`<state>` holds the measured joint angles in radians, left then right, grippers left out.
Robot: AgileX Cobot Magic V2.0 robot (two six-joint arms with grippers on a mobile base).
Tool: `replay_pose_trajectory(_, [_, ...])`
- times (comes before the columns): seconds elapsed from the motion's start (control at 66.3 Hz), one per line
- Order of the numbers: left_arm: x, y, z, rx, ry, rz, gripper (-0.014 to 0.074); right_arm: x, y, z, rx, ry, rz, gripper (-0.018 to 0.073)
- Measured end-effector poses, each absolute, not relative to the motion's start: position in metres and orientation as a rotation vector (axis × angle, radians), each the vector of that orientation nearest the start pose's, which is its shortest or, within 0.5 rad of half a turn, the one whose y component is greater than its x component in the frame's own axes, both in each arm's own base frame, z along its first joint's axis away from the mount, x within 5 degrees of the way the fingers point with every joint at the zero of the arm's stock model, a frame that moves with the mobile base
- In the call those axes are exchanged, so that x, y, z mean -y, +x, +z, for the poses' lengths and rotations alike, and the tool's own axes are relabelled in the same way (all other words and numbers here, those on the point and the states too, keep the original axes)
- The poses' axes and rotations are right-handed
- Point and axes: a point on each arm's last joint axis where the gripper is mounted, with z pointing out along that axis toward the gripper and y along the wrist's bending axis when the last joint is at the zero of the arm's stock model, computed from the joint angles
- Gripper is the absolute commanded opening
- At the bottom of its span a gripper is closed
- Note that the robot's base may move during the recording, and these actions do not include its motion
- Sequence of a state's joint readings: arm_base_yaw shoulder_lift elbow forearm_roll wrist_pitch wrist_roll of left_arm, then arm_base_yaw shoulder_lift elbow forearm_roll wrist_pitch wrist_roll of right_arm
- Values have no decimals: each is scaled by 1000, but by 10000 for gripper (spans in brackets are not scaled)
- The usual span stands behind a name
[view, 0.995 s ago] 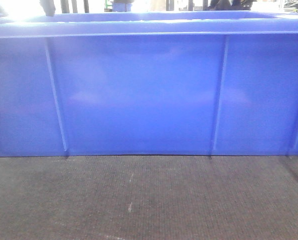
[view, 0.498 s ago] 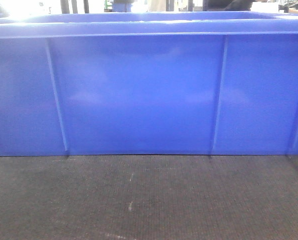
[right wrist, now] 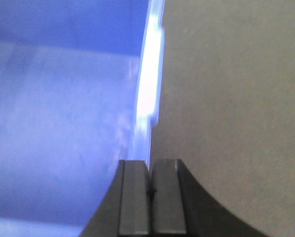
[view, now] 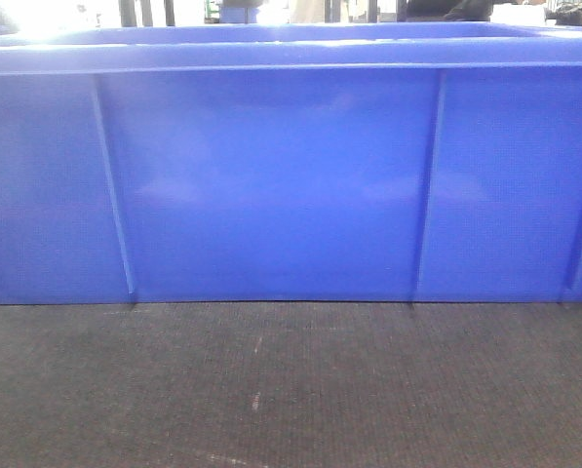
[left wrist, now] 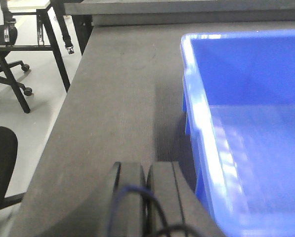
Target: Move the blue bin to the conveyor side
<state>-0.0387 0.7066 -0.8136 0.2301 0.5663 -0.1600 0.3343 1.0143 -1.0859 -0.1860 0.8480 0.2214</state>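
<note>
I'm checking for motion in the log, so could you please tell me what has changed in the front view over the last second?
Almost nothing. The blue bin sits in the same place on the conveyor side, its ribs and bottom edge unmoved. Only the dark shapes in the background above its rim have shifted slightly. No arm appears in the front view, and nothing was visibly taken hold of or let go.

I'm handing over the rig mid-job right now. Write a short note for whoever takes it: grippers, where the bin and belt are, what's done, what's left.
Left gripper: shut, empty, over the belt just outside the bin's side wall.
Right gripper: shut, at the bin's opposite rim; whether it pinches the rim cannot be told.
The large glossy blue ribbed plastic bin stands upright on the wide dark grey woven belt surface, appears empty.
Done: bin rests on the belt.
Left: confirm it is at the right side; whether more sliding is needed cannot be told.
</note>
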Motion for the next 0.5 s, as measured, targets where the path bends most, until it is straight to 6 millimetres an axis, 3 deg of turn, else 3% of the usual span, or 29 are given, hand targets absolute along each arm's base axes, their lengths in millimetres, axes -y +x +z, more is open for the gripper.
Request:
replay_pose_trajectory(0.241, [-7,102,321,-1942,-4,110,-8,-37,137,327,-2109,-219,127,-80])
replay_pose_trajectory(0.498, [-6,71,304,-1786,3,92,-8,-19,78,297,-1870,-203,186,-80])
